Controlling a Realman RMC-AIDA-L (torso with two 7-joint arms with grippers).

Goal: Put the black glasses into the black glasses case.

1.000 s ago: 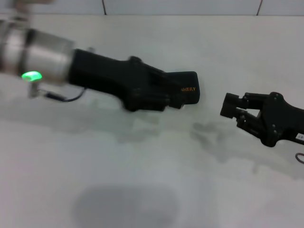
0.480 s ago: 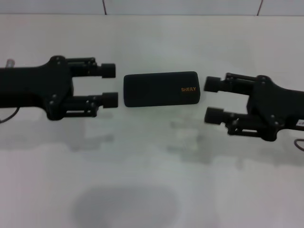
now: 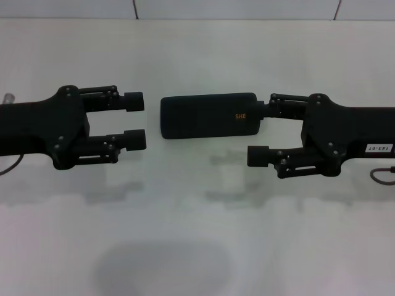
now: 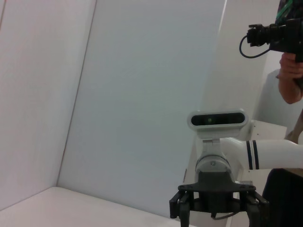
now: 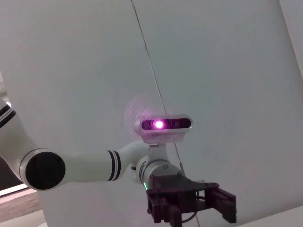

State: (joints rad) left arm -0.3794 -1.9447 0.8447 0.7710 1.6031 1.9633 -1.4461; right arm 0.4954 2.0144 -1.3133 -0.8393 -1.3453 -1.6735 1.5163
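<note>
On white table (image 3: 197, 234), closed black glasses case (image 3: 207, 115), white walls (image 4: 142, 94)

Even, bright overhead light fills the head view, and the white table (image 3: 197, 246) looks washed out with a faint grey cast. Soft, blurred shadows lie nearer than the left gripper (image 3: 137, 121), the right gripper (image 3: 263, 134) and the case (image 3: 207, 115); a wider dim patch sits near centre. Matte black parts lose detail. In the right wrist view a camera light (image 5: 159, 124) flares magenta with a hazy halo.
</note>
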